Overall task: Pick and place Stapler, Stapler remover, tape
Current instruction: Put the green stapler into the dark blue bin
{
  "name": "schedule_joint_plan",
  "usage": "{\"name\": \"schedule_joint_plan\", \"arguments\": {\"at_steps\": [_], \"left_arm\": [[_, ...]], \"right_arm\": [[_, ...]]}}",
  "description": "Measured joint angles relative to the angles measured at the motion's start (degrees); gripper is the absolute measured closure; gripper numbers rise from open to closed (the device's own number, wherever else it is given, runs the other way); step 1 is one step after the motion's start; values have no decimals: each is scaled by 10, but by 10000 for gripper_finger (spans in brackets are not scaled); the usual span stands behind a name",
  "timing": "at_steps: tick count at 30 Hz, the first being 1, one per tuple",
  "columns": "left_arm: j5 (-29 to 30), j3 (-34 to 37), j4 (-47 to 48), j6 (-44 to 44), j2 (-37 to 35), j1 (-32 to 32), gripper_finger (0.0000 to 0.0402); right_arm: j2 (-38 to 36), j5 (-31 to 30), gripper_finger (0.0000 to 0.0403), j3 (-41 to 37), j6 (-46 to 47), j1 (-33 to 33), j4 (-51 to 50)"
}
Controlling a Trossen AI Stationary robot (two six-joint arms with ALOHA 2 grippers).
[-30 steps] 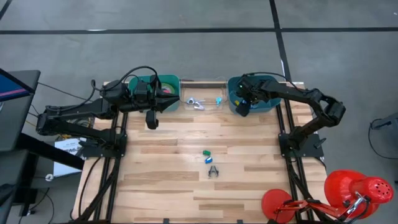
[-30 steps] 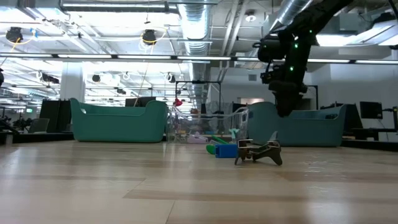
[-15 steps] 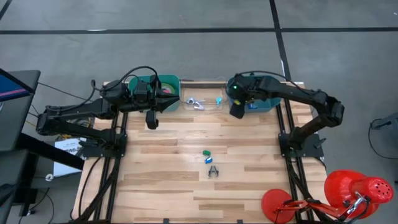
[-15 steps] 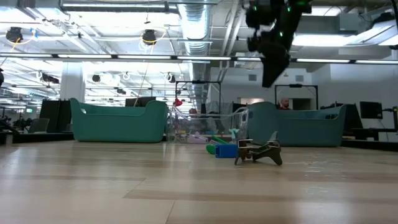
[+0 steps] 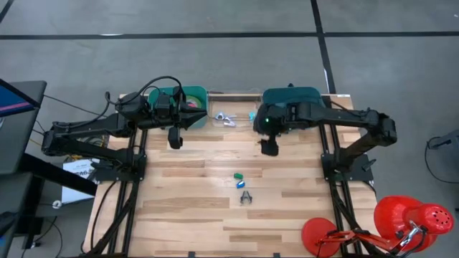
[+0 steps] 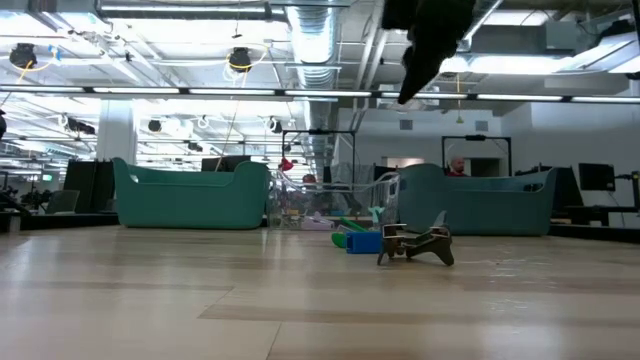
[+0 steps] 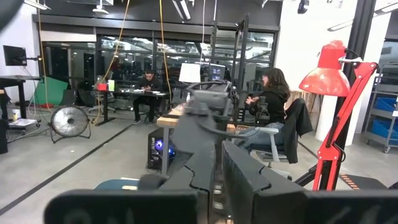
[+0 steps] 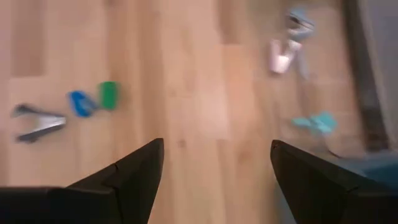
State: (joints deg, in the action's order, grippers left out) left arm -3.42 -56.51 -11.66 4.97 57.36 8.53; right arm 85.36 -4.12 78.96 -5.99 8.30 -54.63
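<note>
**Three small pieces wait on the tabletop, right claw empty above**

Two dark fingers of the right claw (image 8: 214,186) stand wide apart with nothing between them; in the high view the claw (image 5: 269,147) hangs above bare wood, between the clear tray (image 5: 233,117) and the remover (image 5: 246,197). That remover, a dark pronged piece, lies nearest the front edge, with a blue piece (image 5: 241,184) just behind it and a green piece (image 5: 237,175) behind that.

Seen level, the remover (image 6: 415,243) rests on splayed legs. I judge it light, stiff and a little slick, likely to skid if one finger lands first; its narrow middle, across the pivot, looks the surest hold. The blue and green pieces seem small hard blocks, best pinched across their short sides.

Behind the remover, the tray holds a pale metal piece (image 5: 225,119) and a turquoise one (image 5: 252,115). Left of the tray stands a teal bin (image 5: 202,93) with tape (image 5: 191,105) showing at its edge. The left claw (image 5: 174,140) hangs beside that bin, its fingers all but closed.
</note>
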Motion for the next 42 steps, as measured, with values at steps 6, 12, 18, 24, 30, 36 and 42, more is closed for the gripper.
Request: {"name": "schedule_joint_plan", "arguments": {"at_steps": [6, 12, 18, 24, 30, 36, 42], "left_arm": [[0, 0, 0, 0, 0, 0, 380], [0, 0, 0, 0, 0, 0, 380], [0, 0, 0, 0, 0, 0, 380], [0, 0, 0, 0, 0, 0, 380], [0, 0, 0, 0, 0, 0, 380], [0, 0, 0, 0, 0, 0, 380], [0, 0, 0, 0, 0, 0, 380]], "right_arm": [[0, 28, 117, 0, -6, -69, 6], [2, 28, 117, 0, -5, -127, 19], [2, 27, 117, 0, -4, -157, 55], [2, 26, 117, 0, 14, -158, 80], [23, 24, 117, -1, 15, -157, 96], [50, 24, 117, -2, 15, -157, 105], [62, 23, 117, 2, 11, -151, 127]]}}
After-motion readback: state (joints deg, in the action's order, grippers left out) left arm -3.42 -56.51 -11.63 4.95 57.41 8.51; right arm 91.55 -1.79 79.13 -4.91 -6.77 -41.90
